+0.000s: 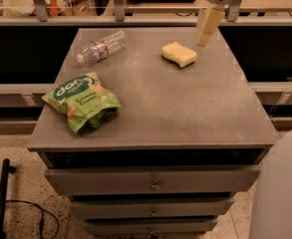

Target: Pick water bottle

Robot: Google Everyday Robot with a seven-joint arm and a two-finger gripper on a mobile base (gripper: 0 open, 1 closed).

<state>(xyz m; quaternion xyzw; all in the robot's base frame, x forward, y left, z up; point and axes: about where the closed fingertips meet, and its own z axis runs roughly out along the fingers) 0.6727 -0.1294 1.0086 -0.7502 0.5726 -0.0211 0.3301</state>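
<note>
1. The gripper (209, 26) is hanging above the far right part of the cabinet top (185, 113), just behind the yellow sponge (179, 54). It is carrying nothing. Whether it is spread or pressed together cannot be told from this view.
2. The water bottle (101, 47) is lying on its side near the far left corner, with its white cap pointing toward the left edge. It is well apart from the gripper, and the sponge is sitting between the two.
3. Judging by this, the reach is under way and the grasp is not yet begun.
4. The next move is calling for travel leftward across the far edge, passing over the sponge. After that comes a descent squarely onto the bottle's crinkled body, set across its length so it is not rolling away.
5. The green snack bag (82, 101) is resting near the front left, clear of that path.
6. As for containers, the bottle is looking clear, and any water in it is not discernible. The snack bag is appearing closed. The drawers (110, 179) below are sitting shut, hiding their contents.
</note>
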